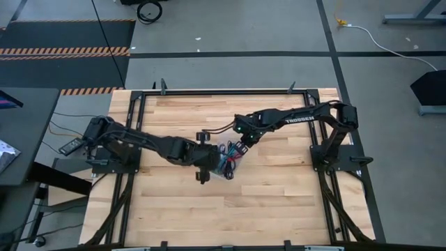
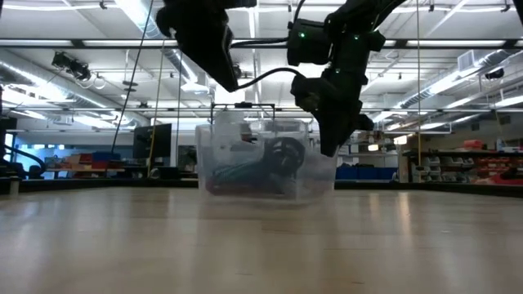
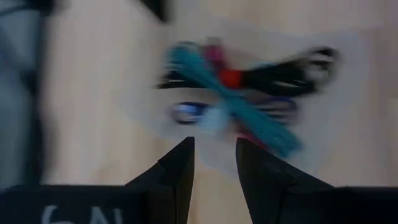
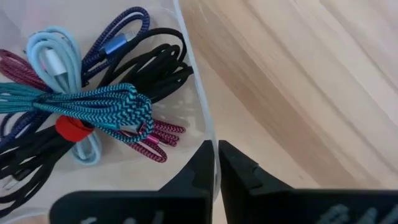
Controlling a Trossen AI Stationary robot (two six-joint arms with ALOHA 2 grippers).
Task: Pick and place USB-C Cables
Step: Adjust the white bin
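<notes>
**Cables piled in clear bin, both arms over it**

All five USB-C cables lie tangled together inside a clear plastic bin (image 4: 198,93) near mid-table, slightly toward the front. Teal cable (image 4: 93,106) sits on top, crossing the pile. Under it: black cable w/ red tie (image 4: 149,68), maroon cable (image 4: 155,140) poking out by the bin wall, light blue cable (image 4: 56,59), purple-blue cable (image 4: 118,31) w/ a metal plug end showing. Same heap shows blurred in left wrist view, teal strand running diagonally across the rest.

Low view: bin stands on the table, see-through walls, dark cable loops visible inside; contents otherwise hard to sort out from that angle.

Right gripper (image 4: 216,165): fingers nearly pressed together w/ the bin's clear wall edge running into the thin slit between them. Looks pinched on the rim, no cable in it. Arm reaches in from the right side of the table, wrist angled down at the bin's right edge.

Left gripper (image 3: 214,168): fingers apart, a narrow gap between, nothing in them. Hangs above the bin, pointing down at the cable pile. Left arm stretches from the table's left edge to the bin.

Wooden table (image 1: 279,202); high view shows the two grippers close together at the bin.
</notes>
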